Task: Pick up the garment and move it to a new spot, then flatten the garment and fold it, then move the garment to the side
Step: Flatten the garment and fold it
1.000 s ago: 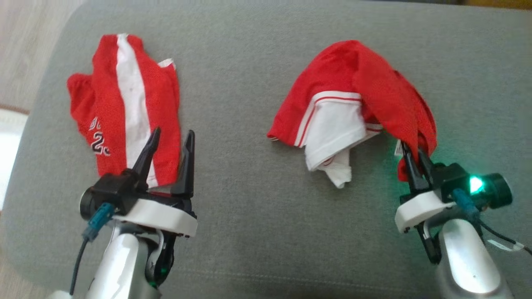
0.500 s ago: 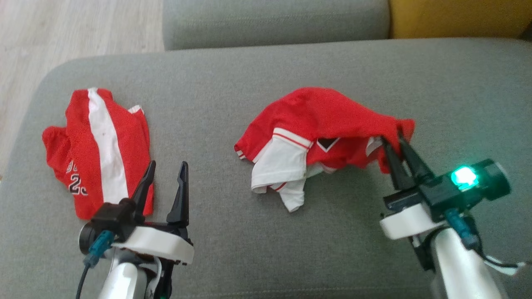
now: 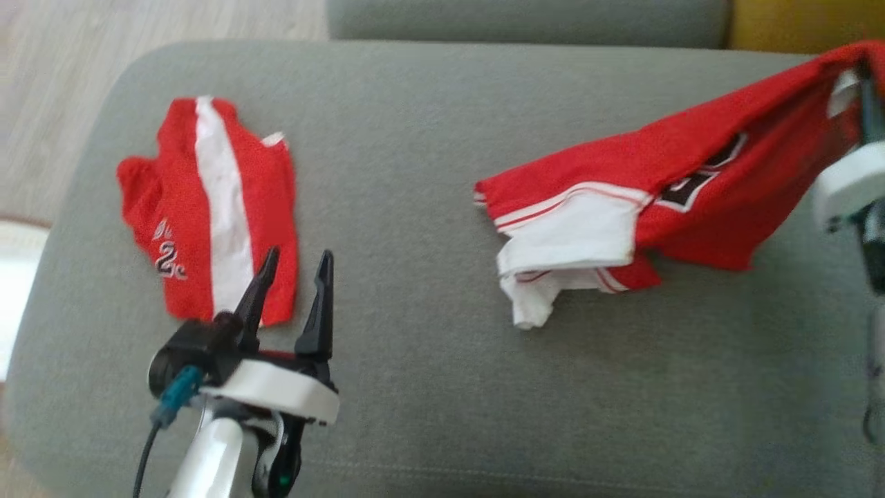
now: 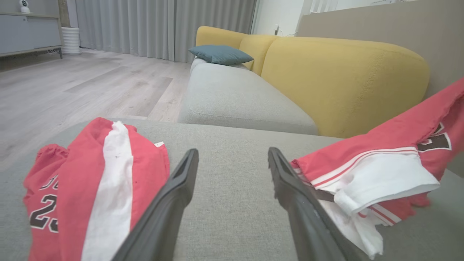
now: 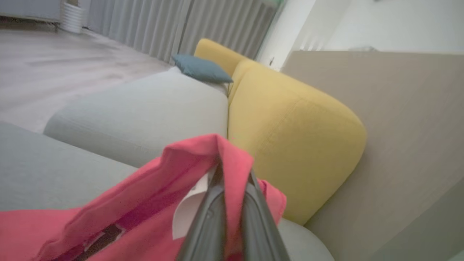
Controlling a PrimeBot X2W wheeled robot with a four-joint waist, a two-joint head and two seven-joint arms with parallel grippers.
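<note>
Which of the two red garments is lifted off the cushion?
The right garment: the right gripper pinches its edge and holds that end up, while the white-striped garment lies flat on the cushion.

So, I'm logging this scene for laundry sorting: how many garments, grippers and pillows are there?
Red-and-white garments: 2 (folded garment, lifted garment)
Grippers: 2 (left gripper, right gripper)
Blue pillow: 1
Total: 5

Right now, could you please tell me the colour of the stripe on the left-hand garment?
The stripe is white, clearest in the head view.
</note>
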